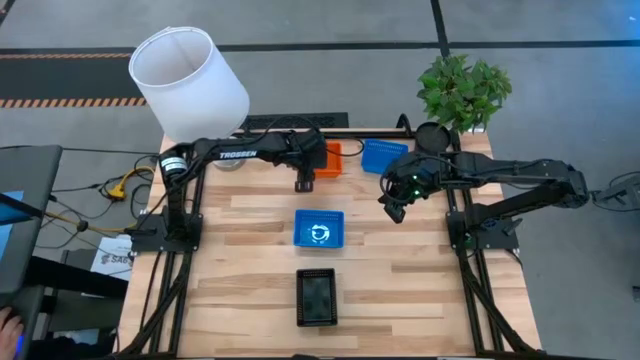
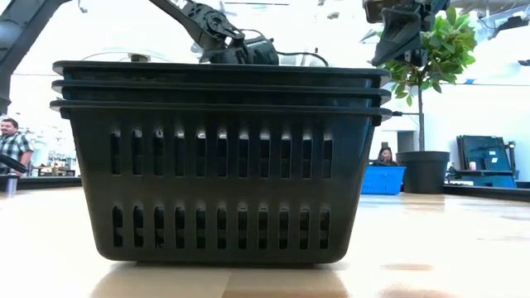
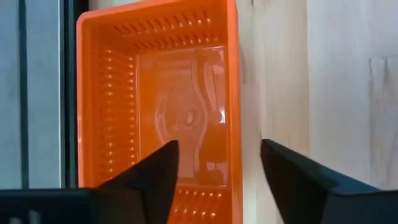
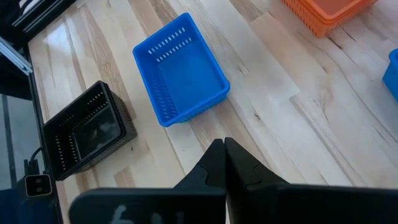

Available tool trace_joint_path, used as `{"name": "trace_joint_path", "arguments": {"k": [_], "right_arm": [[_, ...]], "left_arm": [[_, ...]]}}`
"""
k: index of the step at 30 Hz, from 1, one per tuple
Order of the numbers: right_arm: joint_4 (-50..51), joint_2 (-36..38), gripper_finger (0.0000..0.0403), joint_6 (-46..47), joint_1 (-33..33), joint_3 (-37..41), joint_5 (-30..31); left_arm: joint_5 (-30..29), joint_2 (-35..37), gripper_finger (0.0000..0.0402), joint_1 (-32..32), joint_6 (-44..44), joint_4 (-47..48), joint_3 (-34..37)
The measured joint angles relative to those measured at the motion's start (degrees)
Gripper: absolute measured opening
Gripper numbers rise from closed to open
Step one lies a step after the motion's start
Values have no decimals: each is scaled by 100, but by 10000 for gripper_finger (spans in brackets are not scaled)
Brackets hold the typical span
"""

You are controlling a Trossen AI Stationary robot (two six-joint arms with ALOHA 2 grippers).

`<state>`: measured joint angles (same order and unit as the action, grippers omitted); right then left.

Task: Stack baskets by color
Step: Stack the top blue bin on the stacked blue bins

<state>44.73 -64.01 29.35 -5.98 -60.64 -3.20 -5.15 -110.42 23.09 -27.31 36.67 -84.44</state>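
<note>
An orange basket point(image 3: 168, 93) rests on its base at the table's far edge, also seen in the high view point(image 1: 333, 160). My left gripper point(image 3: 217, 155) hangs open over it, one finger above the basket's inside and the other beyond its long wall point(image 3: 235, 112). One blue basket point(image 1: 319, 228) sits at the table's middle and another blue basket point(image 1: 383, 155) at the far edge. A stack of three nested black baskets point(image 2: 219, 157) stands near the front edge point(image 1: 316, 297). My right gripper point(image 4: 224, 162) is shut, held above the table right of the middle blue basket point(image 4: 180, 68).
A white lampshade point(image 1: 190, 80) stands at the far left corner. A potted plant point(image 1: 462, 90) is at the far right. Bare wood point(image 1: 240, 260) lies to either side of the middle blue basket and the black stack.
</note>
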Motion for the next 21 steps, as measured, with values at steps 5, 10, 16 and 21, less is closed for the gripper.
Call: {"name": "trace_joint_path", "arguments": {"k": [5,10,16,21], "right_arm": [[0,0,10,-1,0,0,0],[2,0,26,-69,0,0,9],[-12,-17,57,-228,-179,0,11],[-8,-251,90,-431,-414,0,-37]], "left_arm": [[48,306,275,0,161,23,0],[459,852,310,0,766,236,0],[1042,1472,313,-169,1717,335,0],[930,2202,295,-480,2446,425,411]]}}
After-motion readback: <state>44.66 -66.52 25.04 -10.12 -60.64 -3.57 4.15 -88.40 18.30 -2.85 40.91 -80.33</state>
